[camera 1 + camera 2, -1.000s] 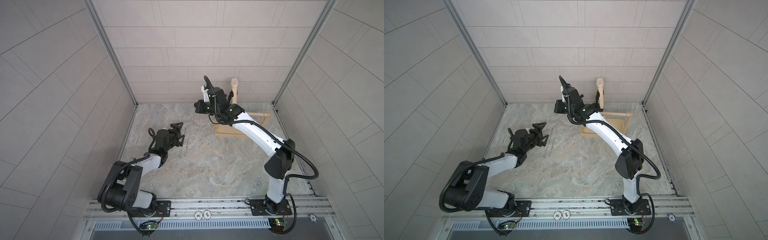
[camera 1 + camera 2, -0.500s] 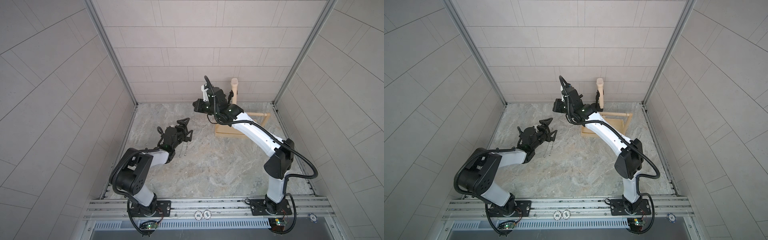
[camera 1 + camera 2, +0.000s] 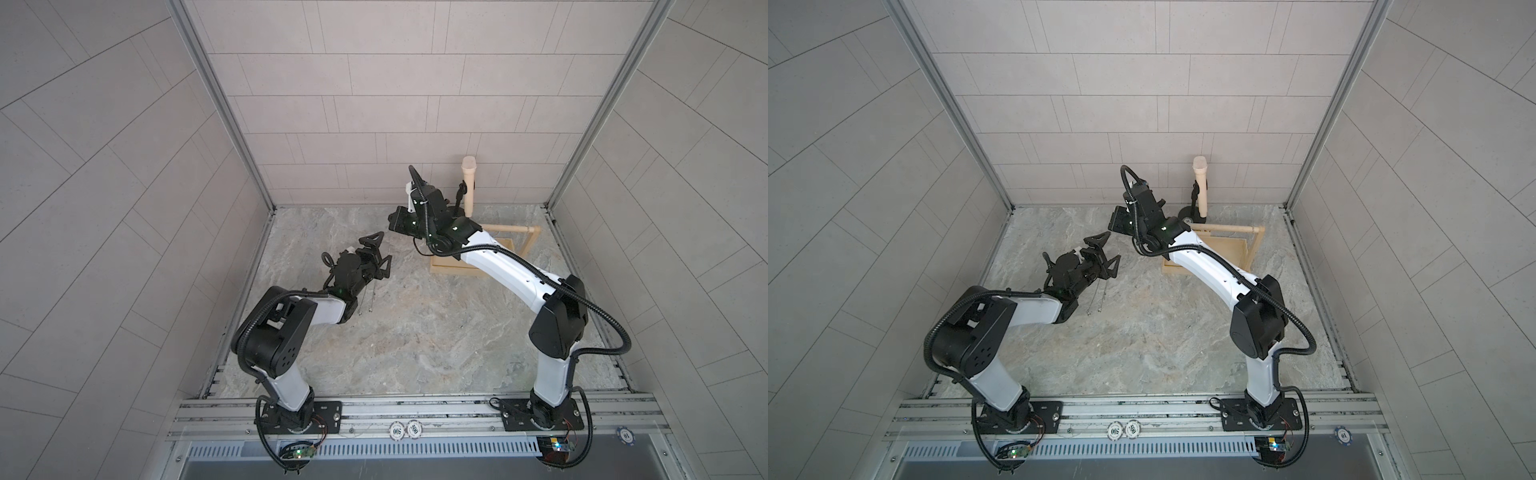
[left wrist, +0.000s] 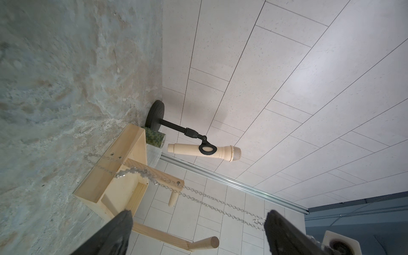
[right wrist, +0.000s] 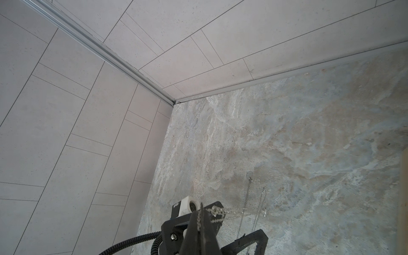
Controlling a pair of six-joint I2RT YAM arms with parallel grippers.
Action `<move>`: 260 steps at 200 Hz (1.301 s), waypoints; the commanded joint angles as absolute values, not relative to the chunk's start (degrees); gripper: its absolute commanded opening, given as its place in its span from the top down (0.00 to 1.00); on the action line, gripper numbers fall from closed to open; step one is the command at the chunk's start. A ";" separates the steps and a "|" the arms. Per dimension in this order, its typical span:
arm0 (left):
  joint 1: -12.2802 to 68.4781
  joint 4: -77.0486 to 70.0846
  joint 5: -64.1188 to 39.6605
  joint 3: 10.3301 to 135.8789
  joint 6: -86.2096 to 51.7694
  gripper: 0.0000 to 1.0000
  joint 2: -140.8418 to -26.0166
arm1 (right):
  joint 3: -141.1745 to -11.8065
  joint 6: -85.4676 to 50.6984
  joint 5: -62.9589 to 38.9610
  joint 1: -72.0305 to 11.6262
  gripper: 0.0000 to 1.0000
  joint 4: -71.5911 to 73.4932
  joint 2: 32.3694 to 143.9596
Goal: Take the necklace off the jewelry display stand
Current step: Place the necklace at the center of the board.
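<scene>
1. Right gripper [image 5: 199, 212] is pinching shut on the necklace [image 4: 134, 172], as I am reading it.
2. Left gripper [image 4: 198, 213] is gaping wide just beside the chain, gripping nothing.
3. Necklace is dangling over the middle of the table [image 3: 415, 332], apart from the jewelry display stand [image 3: 509, 228] in the far right corner.
4. I am judging removal done; setting down is remaining.

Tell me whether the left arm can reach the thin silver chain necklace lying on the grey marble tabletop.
Probably yes. The left gripper is open and hovers close beside the thin silver chain necklace on the grey marble tabletop. Nothing visible stands between them; it would only need to tip downward.
</scene>
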State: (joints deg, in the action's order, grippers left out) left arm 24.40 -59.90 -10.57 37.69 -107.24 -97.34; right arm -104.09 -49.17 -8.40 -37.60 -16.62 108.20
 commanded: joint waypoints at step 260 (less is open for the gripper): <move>25.22 -68.47 -6.26 41.61 -109.16 0.00 -104.77 | -95.97 -52.77 -5.71 -37.51 1.00 -11.41 100.63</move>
State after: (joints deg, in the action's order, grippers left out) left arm 24.95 -66.02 -6.22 41.17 -108.22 -104.60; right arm -96.18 -51.92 -7.01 -37.56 -11.97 103.39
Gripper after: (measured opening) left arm 0.996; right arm 0.042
